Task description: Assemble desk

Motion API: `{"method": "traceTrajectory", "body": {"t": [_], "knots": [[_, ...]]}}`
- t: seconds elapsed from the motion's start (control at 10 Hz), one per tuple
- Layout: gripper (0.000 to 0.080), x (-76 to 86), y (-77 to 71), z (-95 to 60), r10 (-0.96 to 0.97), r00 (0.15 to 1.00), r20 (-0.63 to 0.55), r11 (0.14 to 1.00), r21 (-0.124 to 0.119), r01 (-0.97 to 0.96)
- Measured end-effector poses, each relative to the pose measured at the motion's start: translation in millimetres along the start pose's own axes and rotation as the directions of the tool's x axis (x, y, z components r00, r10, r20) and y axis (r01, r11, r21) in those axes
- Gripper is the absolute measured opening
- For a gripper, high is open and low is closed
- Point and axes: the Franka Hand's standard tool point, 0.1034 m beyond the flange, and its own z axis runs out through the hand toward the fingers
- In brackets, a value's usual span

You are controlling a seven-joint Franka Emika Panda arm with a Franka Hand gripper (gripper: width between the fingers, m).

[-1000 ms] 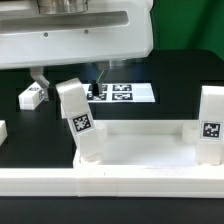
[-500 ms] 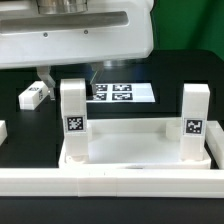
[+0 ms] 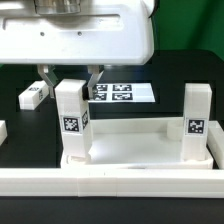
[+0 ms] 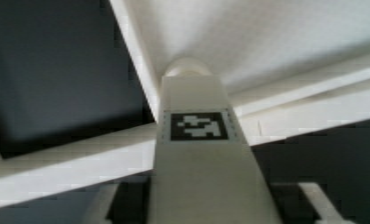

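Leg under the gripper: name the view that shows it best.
Exterior view: the leg shows whole, upright in the tabletop corner, the gripper flanking its top. Wrist view gives only its tagged face, close and foreshortened, top cut off.

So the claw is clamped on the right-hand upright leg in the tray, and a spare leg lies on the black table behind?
Not quite. The exterior view shows the gripper clamped on the upright leg at that view's left; the right-hand leg stands free. The rest holds: both stand in the tabletop, and a spare leg lies on the black table behind.
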Motion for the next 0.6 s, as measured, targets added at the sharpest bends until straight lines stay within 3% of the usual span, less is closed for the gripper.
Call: {"method": "traceTrajectory", "body": {"t": [0.3,0.6], "knots": [[0.029,0.4,-1.8,0.3,0.284,0.959,-0.009,0.959,0.003,-0.284],[0.029,-2.3,-7.7,1.1,0.578,0.816,0.002,0.816,0.009,-0.578]]}}
